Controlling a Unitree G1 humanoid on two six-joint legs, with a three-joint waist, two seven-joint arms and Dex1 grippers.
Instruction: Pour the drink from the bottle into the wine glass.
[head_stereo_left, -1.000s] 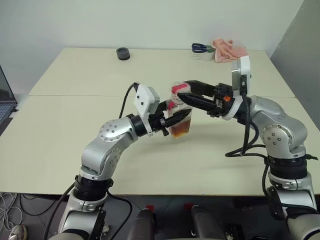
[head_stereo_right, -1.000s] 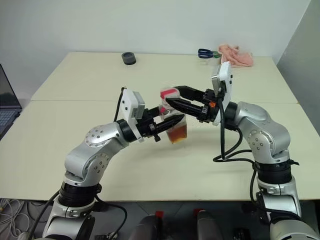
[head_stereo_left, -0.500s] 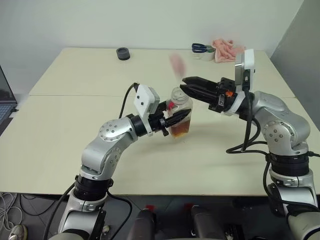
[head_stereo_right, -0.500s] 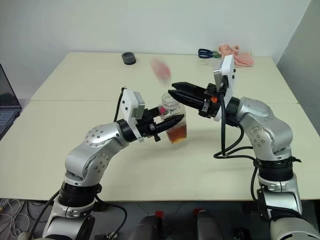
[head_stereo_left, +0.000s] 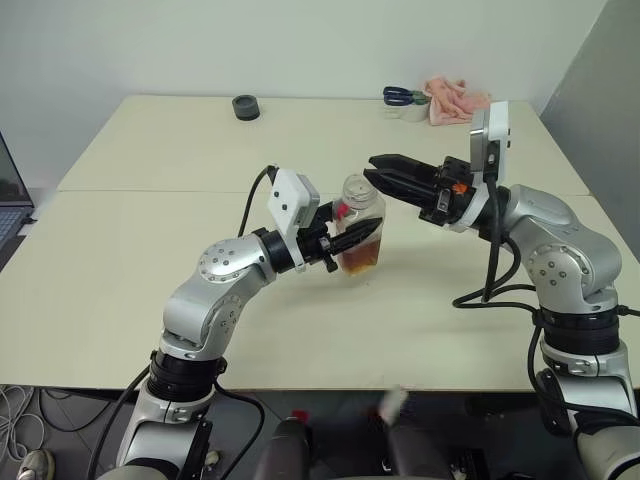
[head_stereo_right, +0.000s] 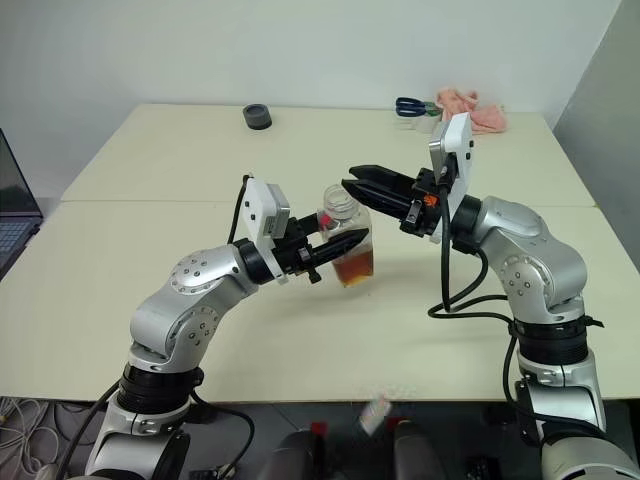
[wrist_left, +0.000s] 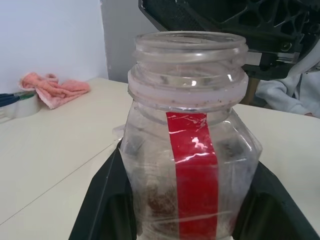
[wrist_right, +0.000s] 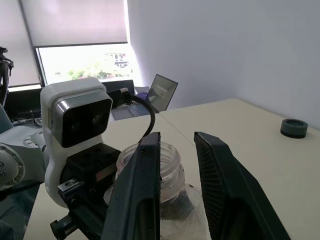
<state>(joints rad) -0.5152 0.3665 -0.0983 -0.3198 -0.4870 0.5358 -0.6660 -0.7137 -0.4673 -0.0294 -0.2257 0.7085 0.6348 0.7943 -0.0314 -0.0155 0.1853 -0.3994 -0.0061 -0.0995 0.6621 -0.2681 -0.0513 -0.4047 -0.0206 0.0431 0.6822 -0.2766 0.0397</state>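
Now the small squat clear plastic bottle (head_stereo_left: 360, 226) with a red label strip stands upright above the cream table (head_stereo_left: 150, 250), its long axis vertical and its wide mouth open to the ceiling, no cap on it. Amber, tea-like drink (head_stereo_left: 362, 258) fills only the lower part of the bottle; the upper part is clear.

From the robot's left, the left gripper (head_stereo_left: 352, 238) reaches in roughly level, pointing forward and toward the right, its two black fingers clamped on either side of the bottle's body. In the left wrist view the bottle sits between both fingers, the red strip facing the camera.

Opposite it, the right gripper (head_stereo_left: 375, 170) points leftward, slightly raised, with its tips just beside and a little above the bottle's mouth. Its fingers stand a narrow gap apart and grip nothing; in the right wrist view the bottle's threaded neck lies behind and below them.

At the table's far edge lie a dark round ring (head_stereo_left: 246, 107), blue-handled scissors (head_stereo_left: 402, 96) and a crumpled pink cloth (head_stereo_left: 457, 101).
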